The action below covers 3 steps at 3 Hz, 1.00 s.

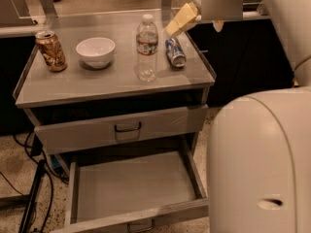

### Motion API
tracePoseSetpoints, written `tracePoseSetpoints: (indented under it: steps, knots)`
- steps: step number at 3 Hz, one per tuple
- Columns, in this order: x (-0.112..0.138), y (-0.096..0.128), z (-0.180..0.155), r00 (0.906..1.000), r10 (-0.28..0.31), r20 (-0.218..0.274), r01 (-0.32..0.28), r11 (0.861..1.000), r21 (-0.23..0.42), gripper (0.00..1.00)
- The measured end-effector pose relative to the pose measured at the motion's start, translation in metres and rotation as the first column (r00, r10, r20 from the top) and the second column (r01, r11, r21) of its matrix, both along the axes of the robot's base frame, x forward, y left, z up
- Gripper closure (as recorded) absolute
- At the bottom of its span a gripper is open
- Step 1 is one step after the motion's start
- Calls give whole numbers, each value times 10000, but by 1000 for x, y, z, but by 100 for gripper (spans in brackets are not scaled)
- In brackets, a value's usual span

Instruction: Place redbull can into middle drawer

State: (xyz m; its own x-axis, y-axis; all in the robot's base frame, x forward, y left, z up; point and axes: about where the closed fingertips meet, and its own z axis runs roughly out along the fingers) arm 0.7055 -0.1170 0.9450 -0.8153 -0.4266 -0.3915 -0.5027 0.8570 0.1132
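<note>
Spot redbull can [175, 52] at 2 o'clock on the grey surface [97, 84], apparently lying on its side, with claw [181, 19] hanging just past its 12 o'clock end; the claw is fully open. Find water bottle [146, 47] just beside at its 9 o'clock, then white bowl [95, 51] and brown-gold can [51, 51] farther out the same way. Note middle drawer [131, 186] standing open at 6 o'clock, under a shut upper drawer [97, 130].
</note>
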Motion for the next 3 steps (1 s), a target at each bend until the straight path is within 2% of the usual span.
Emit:
tracePoseSetpoints:
  steps: [3]
  knots:
    - [39, 10, -25, 9988, -462, -145, 451, 9967, -668, 0]
